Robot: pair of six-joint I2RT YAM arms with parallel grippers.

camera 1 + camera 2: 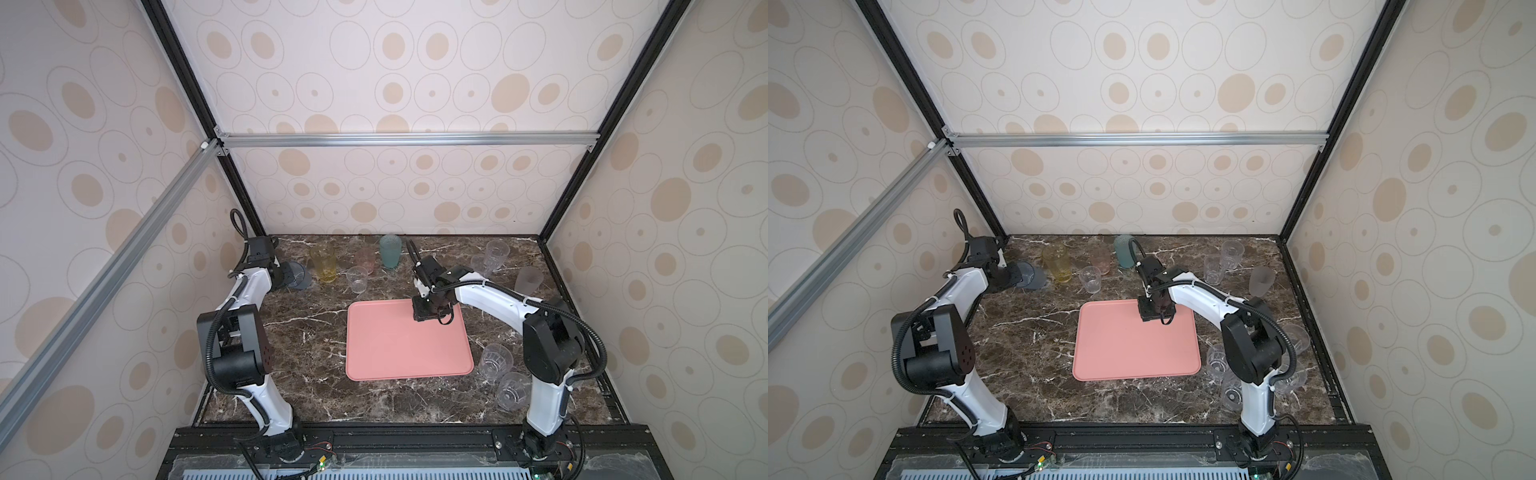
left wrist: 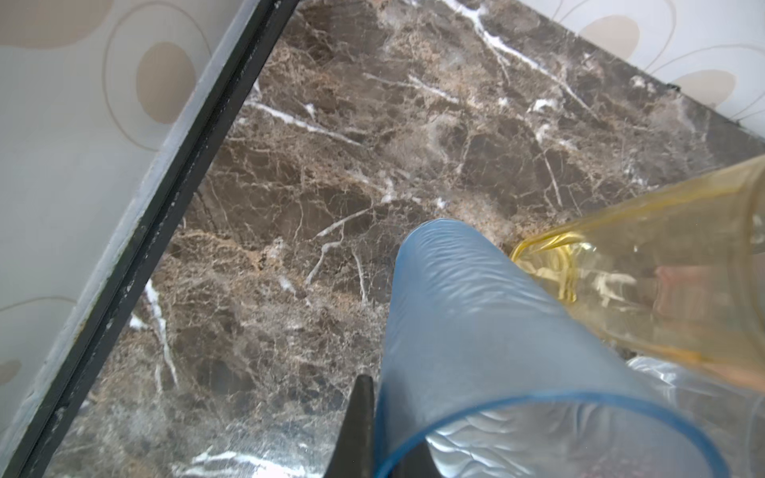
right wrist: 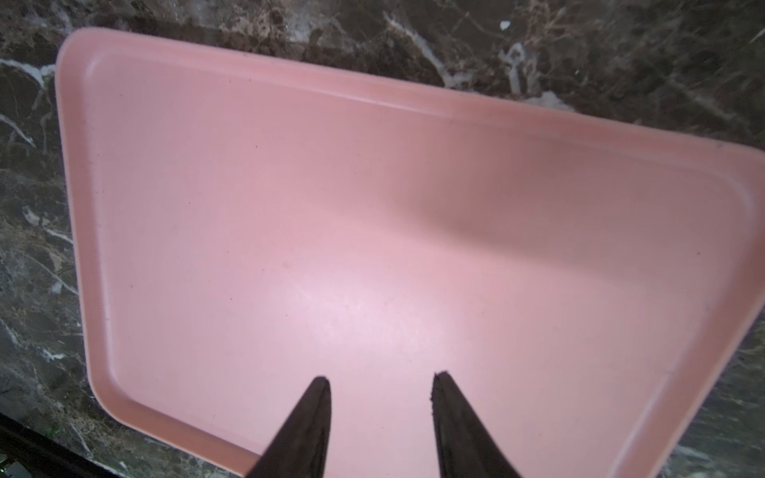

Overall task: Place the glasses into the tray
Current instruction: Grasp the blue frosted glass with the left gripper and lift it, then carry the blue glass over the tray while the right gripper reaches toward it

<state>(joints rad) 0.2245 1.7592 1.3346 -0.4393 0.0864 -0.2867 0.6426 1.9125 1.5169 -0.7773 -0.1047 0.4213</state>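
I see my left gripper pinching the blue glass by its rim, back left beside the yellow glass | my right gripper spread open over the pink tray in the middle of the table

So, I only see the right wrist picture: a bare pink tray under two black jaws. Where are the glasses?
Observer: A tall teal translucent tumbler stands beyond the far edge of the flat salmon-pink rectangular tray.
Operator: And the other arm?
Observer: The left arm's jaws are shut on the rim of a tall grey-blue translucent tumbler.
Operator: Any on the right?
Observer: A small clear faceted tumbler stands beside the tray's near right corner.
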